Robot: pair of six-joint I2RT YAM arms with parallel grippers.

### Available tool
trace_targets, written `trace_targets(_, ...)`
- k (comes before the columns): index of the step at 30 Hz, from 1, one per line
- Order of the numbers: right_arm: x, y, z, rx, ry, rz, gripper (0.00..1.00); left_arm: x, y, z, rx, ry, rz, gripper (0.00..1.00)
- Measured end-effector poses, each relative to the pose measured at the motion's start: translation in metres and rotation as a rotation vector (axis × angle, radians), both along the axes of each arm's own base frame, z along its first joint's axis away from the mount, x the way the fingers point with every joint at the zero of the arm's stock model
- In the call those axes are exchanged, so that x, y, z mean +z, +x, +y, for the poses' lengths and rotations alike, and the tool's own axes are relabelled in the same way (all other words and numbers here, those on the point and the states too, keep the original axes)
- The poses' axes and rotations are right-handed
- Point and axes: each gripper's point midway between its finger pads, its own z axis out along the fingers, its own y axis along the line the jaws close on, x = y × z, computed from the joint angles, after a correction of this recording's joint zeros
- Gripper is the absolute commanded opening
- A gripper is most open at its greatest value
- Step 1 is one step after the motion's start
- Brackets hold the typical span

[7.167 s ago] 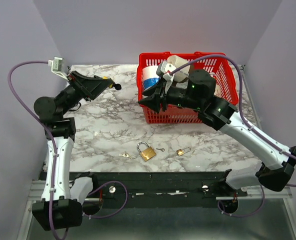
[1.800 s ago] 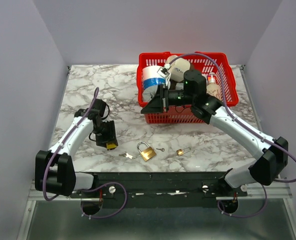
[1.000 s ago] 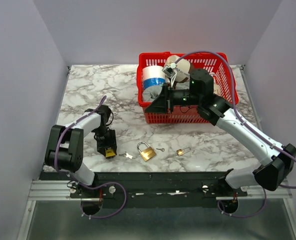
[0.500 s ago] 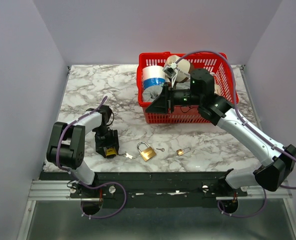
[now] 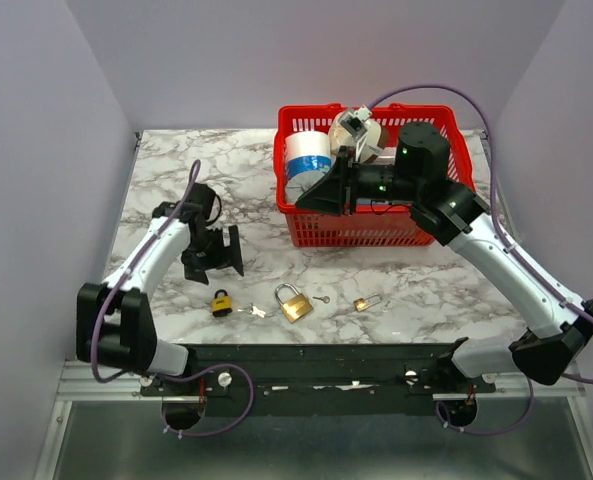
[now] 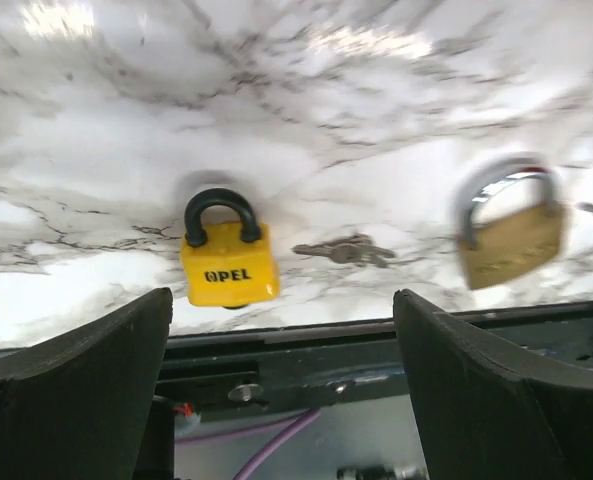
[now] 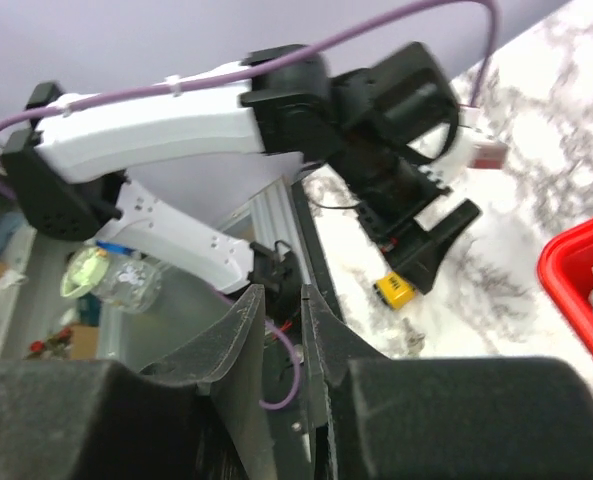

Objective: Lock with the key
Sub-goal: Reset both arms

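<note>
As left end effector point(image 6: 281, 300) gapes, padlock point(image 6: 228, 262) ahead

Along the counter's near edge lie, left to right, the left padlock point(image 5: 221, 302), first key point(image 5: 255, 311), middle padlock point(image 5: 294, 302), second key point(image 5: 321, 299) and right padlock point(image 5: 366, 302). Behind them, near the far right corner, a basket point(image 5: 361, 228) holds a roll point(image 5: 306, 155).

Overhead and both wrist views share the yellow padlock point(image 5: 221, 302).

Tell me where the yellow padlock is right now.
In the top view the yellow padlock lies near the front edge of the table, left of centre, with a small key and the brass padlock just to its right.
</note>
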Motion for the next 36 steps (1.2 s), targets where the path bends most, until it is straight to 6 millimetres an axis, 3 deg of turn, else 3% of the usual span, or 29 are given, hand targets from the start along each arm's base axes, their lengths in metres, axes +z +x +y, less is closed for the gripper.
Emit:
trace_targets(5,0.021,0.004,-0.014,-0.083,-0.001,-0.102,0.31,0.067,0.027,-0.002,-0.028,-0.062,-0.262,0.99)
trace_targets(10,0.036,0.015,-0.049,-0.247,-0.020,-0.210,0.35,0.155,0.076,0.005,-0.072,-0.069,-0.551,0.99)
trace_targets(14,0.031,0.042,-0.106,-0.448,-0.047,-0.245,0.40,0.223,0.100,0.006,-0.122,-0.057,-0.756,0.99)
trace_targets(15,0.028,0.050,-0.122,-0.508,-0.057,-0.247,0.50,0.239,0.106,0.006,-0.135,-0.051,-0.803,0.99)
trace_targets(17,0.017,0.067,-0.156,-0.634,-0.087,-0.240,0.60,0.259,0.115,0.006,-0.153,-0.040,-0.863,0.99)
trace_targets(22,-0.016,0.079,-0.207,-0.809,-0.156,-0.217,0.92,0.269,0.129,0.010,-0.172,0.002,-0.911,0.99)
trace_targets(23,-0.015,0.074,-0.219,-0.848,-0.153,-0.225,0.99,0.269,0.130,0.011,-0.172,0.017,-0.917,0.99)
trace_targets(28,-0.030,0.057,-0.250,-0.944,-0.164,-0.248,1.00,0.275,0.134,0.017,-0.195,0.086,-0.969,0.99)
trace_targets(36,-0.051,0.042,-0.275,-1.030,-0.197,-0.268,1.00,0.269,0.110,0.024,-0.225,0.161,-1.020,0.99)
